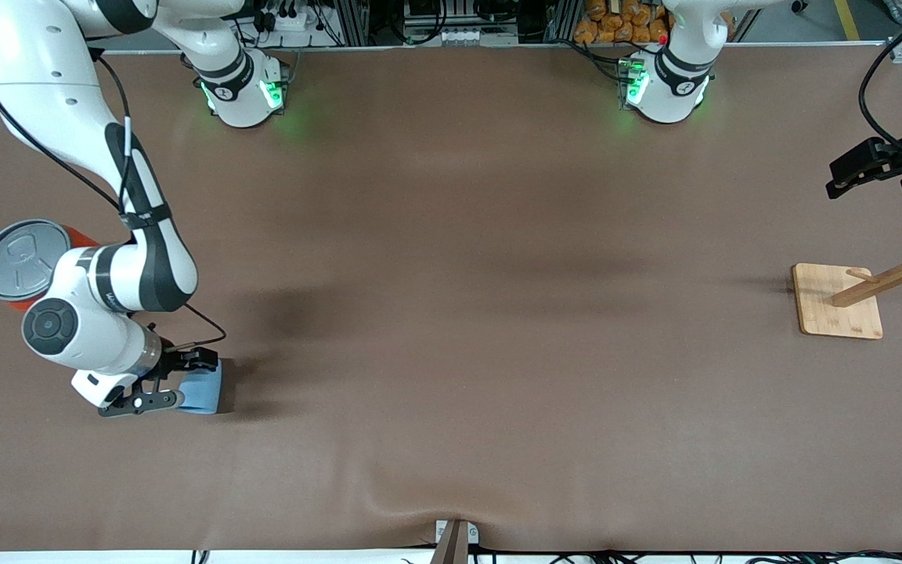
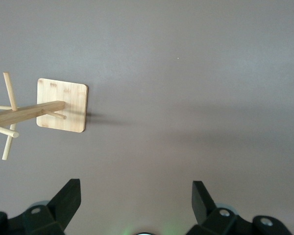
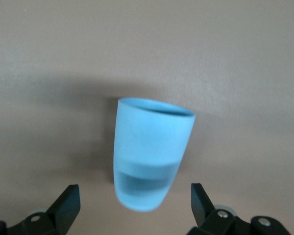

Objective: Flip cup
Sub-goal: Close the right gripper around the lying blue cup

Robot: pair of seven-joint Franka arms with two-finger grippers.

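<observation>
One cup (image 1: 204,389) lies on its side on the desk (image 1: 451,313), mouth away from the right gripper (image 1: 177,384), whose fingers spread wide; left gripper (image 2: 136,200) waits, wide.

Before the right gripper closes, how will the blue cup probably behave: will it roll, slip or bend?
The cup lies on its side on the table, so a push may roll it in a curve, since it tapers. It looks like smooth thin plastic, probably light and a little slippery. The open right gripper should squeeze gently.

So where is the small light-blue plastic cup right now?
The small light-blue plastic cup lies on the brown table toward the right arm's end, nearer the front camera than the orange can, just ahead of the open right pincer.
</observation>
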